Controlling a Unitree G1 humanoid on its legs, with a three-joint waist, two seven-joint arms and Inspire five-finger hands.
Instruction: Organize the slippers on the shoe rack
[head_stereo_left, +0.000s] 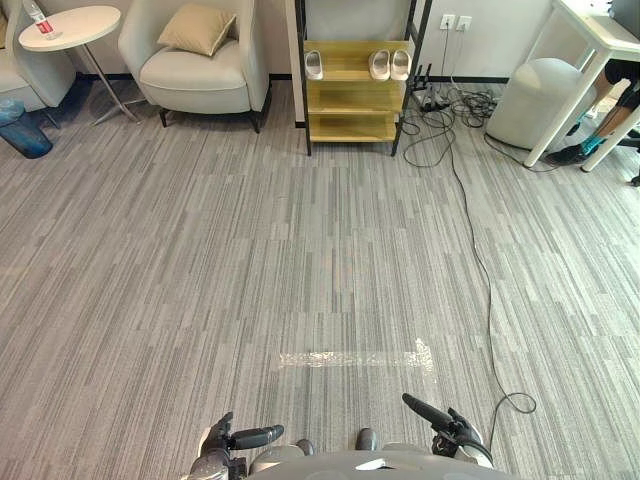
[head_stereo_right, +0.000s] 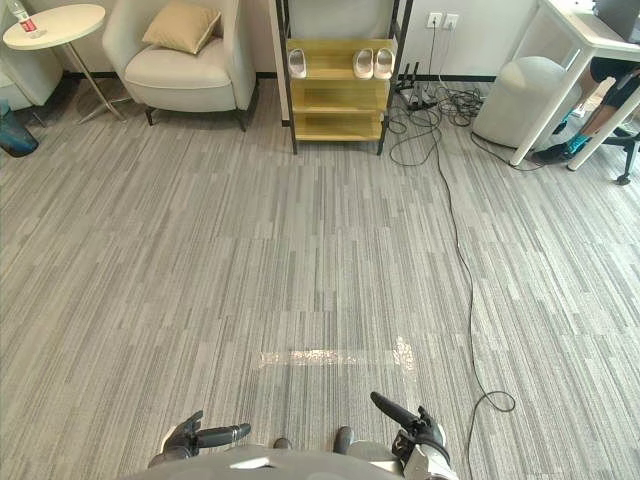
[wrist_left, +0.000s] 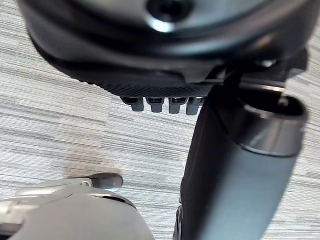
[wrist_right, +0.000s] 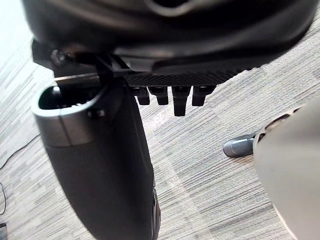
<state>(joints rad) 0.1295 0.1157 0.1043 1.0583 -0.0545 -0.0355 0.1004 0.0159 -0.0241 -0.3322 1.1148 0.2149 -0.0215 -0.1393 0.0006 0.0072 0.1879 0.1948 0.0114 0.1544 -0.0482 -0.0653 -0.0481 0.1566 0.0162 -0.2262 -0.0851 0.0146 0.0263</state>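
Slippers (head_stereo_left: 380, 64) — on shoe rack (head_stereo_left: 350, 96) top shelf | left hand (head_stereo_left: 220, 441), right hand (head_stereo_left: 455, 431) — slack

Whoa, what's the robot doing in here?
The robot stands on the grey striped carpet, well away from the yellow wooden shoe rack by the far wall. Three white slippers sit on the rack's top shelf, one alone and two side by side. The dark left hand and dark right hand hang low, open and empty, touching nothing.
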